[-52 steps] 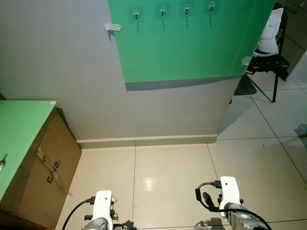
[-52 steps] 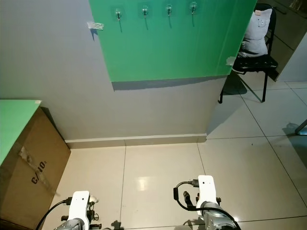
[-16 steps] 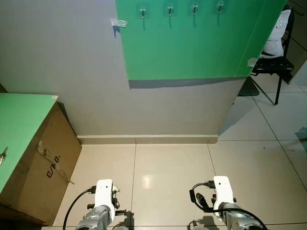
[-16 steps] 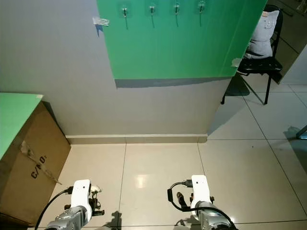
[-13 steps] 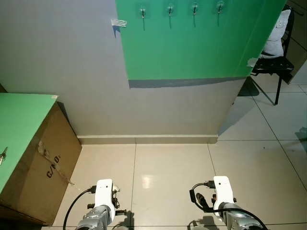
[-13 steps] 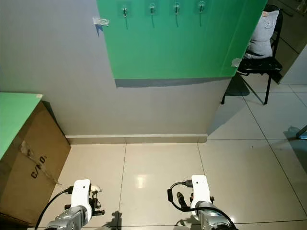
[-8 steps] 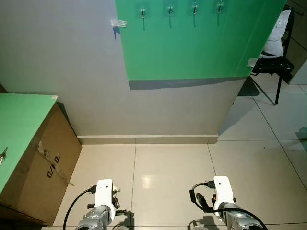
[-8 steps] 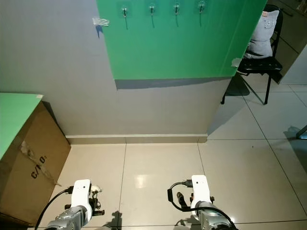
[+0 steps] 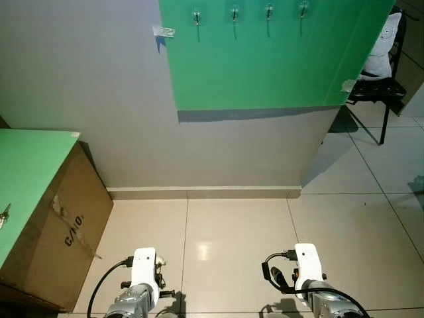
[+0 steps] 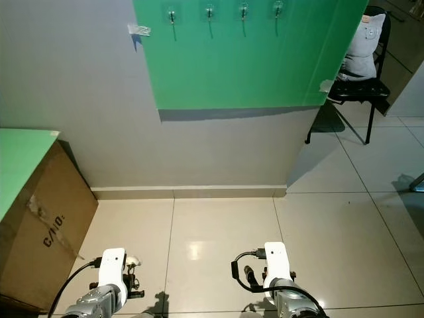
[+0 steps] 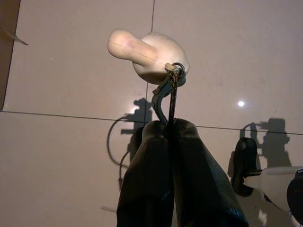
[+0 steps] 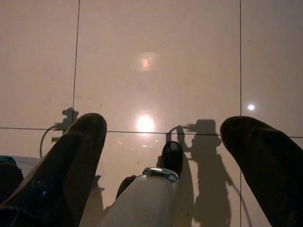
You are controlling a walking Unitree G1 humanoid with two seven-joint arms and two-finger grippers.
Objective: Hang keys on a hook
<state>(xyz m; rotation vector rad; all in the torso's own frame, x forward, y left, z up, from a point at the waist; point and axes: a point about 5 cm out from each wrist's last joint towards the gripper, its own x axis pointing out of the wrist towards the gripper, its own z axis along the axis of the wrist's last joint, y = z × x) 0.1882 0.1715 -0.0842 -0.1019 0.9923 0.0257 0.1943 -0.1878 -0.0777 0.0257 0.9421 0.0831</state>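
Nothing has been moved since before: the metal key ring with its cream charm [image 11: 150,56] is still pinched by the left pincer [image 11: 169,130], and the right pincer [image 12: 163,137] is still kept wide.

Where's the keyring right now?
The keyring is pinched in the left gripper, low on the robot's left above the floor tiles, its cream charm dangling beyond the fingertips.

head views bright, sharp | floor [image 12: 145,124] glare | wrist views dim
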